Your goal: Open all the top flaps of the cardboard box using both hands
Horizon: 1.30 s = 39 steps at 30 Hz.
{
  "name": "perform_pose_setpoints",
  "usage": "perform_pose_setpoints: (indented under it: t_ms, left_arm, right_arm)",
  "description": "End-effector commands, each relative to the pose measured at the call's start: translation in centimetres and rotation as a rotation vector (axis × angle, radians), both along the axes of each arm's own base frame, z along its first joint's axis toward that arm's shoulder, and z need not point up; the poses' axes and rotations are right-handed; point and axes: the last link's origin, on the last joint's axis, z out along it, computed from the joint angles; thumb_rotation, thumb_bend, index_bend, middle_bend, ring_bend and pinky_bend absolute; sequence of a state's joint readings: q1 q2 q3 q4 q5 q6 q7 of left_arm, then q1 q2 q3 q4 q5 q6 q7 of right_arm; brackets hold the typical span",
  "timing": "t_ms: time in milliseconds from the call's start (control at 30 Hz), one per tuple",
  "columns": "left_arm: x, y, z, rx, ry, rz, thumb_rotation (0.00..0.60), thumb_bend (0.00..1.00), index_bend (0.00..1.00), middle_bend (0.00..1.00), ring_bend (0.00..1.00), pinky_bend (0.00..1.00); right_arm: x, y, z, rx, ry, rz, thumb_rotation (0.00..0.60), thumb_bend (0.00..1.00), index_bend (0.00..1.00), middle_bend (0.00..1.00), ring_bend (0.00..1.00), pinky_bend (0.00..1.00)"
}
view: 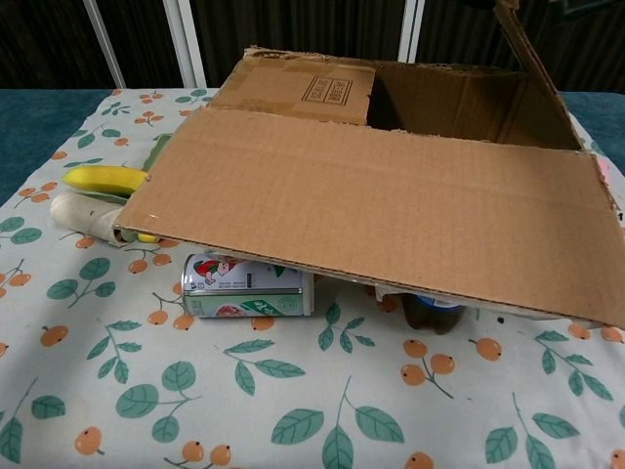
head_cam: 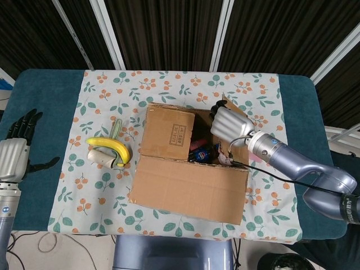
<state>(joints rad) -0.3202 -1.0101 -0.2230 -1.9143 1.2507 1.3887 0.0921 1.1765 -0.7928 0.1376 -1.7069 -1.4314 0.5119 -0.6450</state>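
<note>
The cardboard box (head_cam: 188, 163) stands mid-table. Its near flap (head_cam: 185, 188) is folded out toward me and fills the chest view as a broad near flap (view: 391, 215). The left flap (head_cam: 169, 135), printed with a label, lies flat over the box, and the same left flap (view: 303, 88) shows in the chest view. My right hand (head_cam: 229, 124) has its fingers curled around the top edge of the right flap (view: 532, 68), which stands nearly upright. Items show inside the opening (head_cam: 202, 152). My left hand (head_cam: 14, 154) hangs at the far left with fingers spread, holding nothing.
A banana (head_cam: 109, 146) and a pale roll (head_cam: 101, 158) lie left of the box on the flowered cloth (head_cam: 101, 191). A printed can (view: 244, 293) lies under the near flap. The table's teal edge (head_cam: 45, 112) borders the cloth at the left.
</note>
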Motion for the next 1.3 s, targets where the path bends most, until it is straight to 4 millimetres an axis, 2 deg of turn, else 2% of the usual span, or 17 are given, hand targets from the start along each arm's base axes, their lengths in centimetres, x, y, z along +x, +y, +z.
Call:
perform_pose_setpoints:
  t_ms: [33,233,833,1300]
  left_arm:
    - [0.0,0.0,0.0,0.000,0.000,-0.001,0.600,0.09,0.00,0.00,0.02,0.09]
    - [0.1,-0.1,0.0,0.005,0.003,-0.005,0.600,0.09,0.00,0.00,0.02,0.09]
    - [0.5,-0.1,1.0,0.047,-0.019,-0.033,0.600,0.09,0.00,0.00,0.02,0.09]
    - [1.1,-0.4,1.3,0.044,-0.030,-0.048,0.600,0.09,0.00,0.00,0.02,0.09]
  right_arm:
    - [-0.1,0.1,0.6,-0.011,-0.019,-0.017,0.600,1.00,0.53,0.32,0.26,0.34]
    - [0.0,0.1,1.6,-0.029,-0.047,-0.037,0.600,1.00,0.53,0.32,0.26,0.34]
    - [-0.5,0.4,2.8,-0.058,-0.065,-0.061,0.600,1.00,0.53,0.32,0.26,0.33]
    - [-0.1,1.4,4.6,-0.082,-0.132,-0.115,0.600,1.00,0.53,0.31,0.26,0.32]
